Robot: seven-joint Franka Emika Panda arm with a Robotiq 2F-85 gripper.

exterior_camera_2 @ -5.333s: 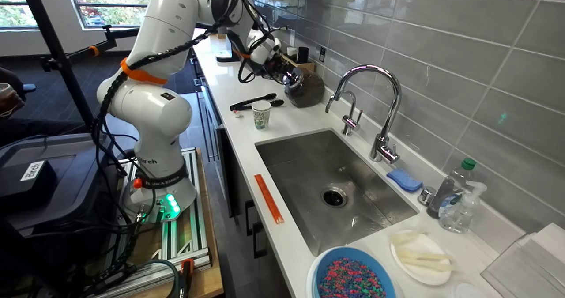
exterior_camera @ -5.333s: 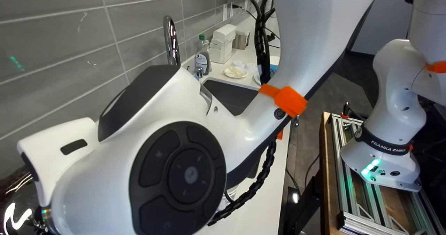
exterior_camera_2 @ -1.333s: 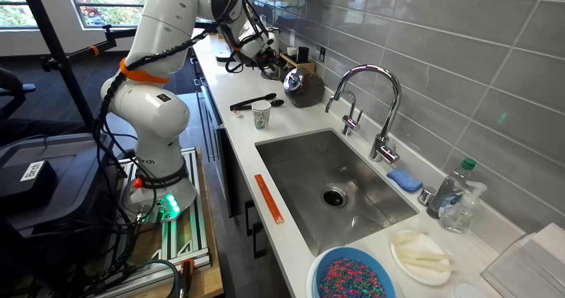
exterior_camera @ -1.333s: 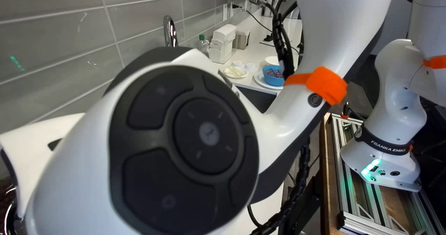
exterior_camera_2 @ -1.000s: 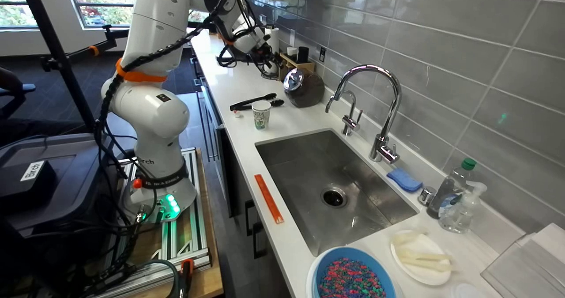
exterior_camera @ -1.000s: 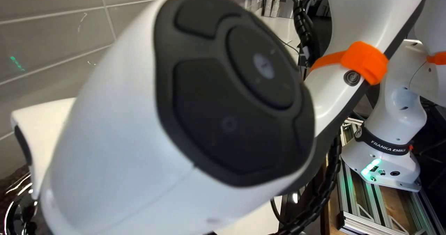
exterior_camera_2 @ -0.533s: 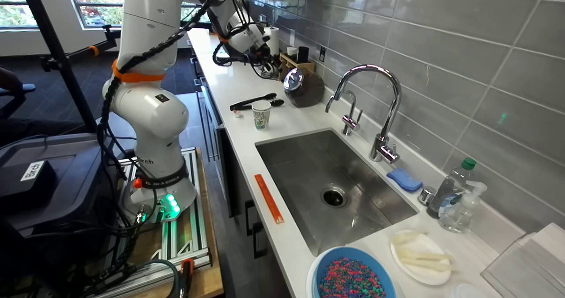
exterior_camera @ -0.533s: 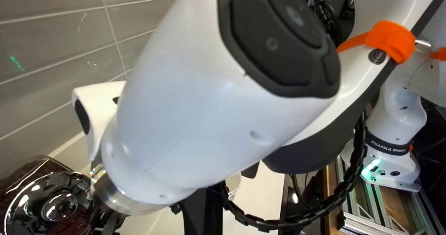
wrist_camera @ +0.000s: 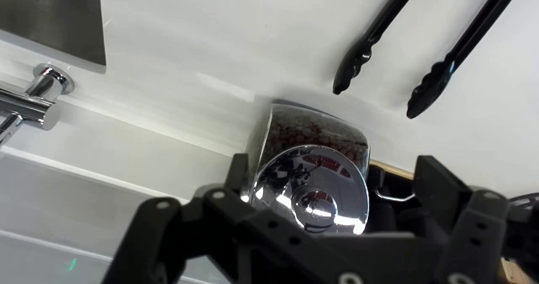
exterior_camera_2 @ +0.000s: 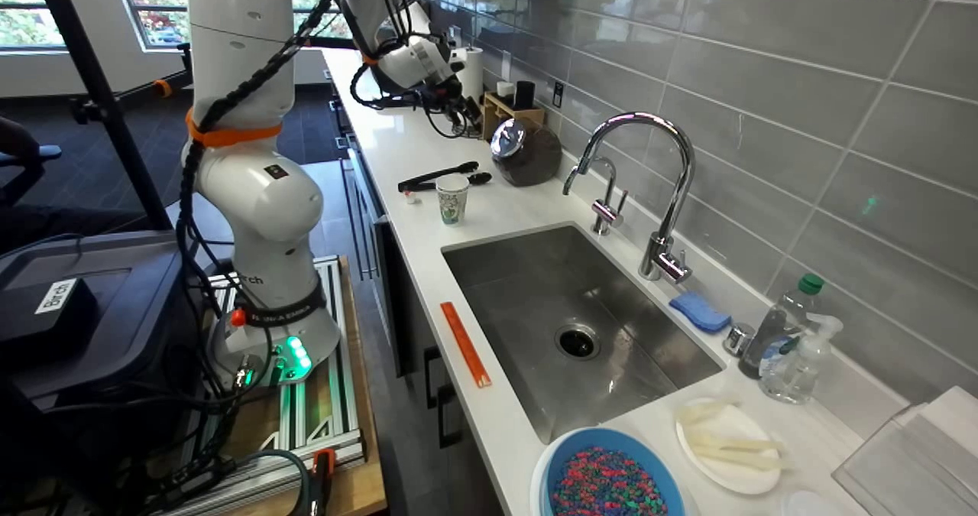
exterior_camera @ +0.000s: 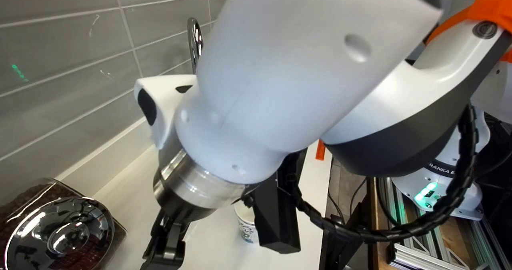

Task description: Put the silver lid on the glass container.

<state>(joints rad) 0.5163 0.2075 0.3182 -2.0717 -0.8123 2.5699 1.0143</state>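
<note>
The round silver lid (exterior_camera: 66, 234) with its central knob rests over the slanted mouth of the glass container (exterior_camera_2: 544, 157), whose dark brown contents show through the clear wall. In the wrist view the lid (wrist_camera: 324, 170) covers the container's opening, with the container's wall (wrist_camera: 313, 126) reaching out above it; its lower part is hidden behind the gripper. My gripper (wrist_camera: 336, 172) stands wide open, and the lid appears beyond its fingers, untouched. In an exterior view a gap of bare counter separates the gripper's black finger (exterior_camera: 166, 250) from the lid.
Black tongs (exterior_camera_2: 443, 176) and a patterned paper cup (exterior_camera_2: 452, 201) stand on the counter before the container. A wooden box (exterior_camera_2: 493, 118) with dark items sits behind it. The sink (exterior_camera_2: 527, 294), chrome faucet (exterior_camera_2: 684, 187) and tiled wall are close by.
About five seconds ago the gripper was at the lid. It has since backed away and keeps drawing off from the container, uncovering the lid. Lid and container stay in place.
</note>
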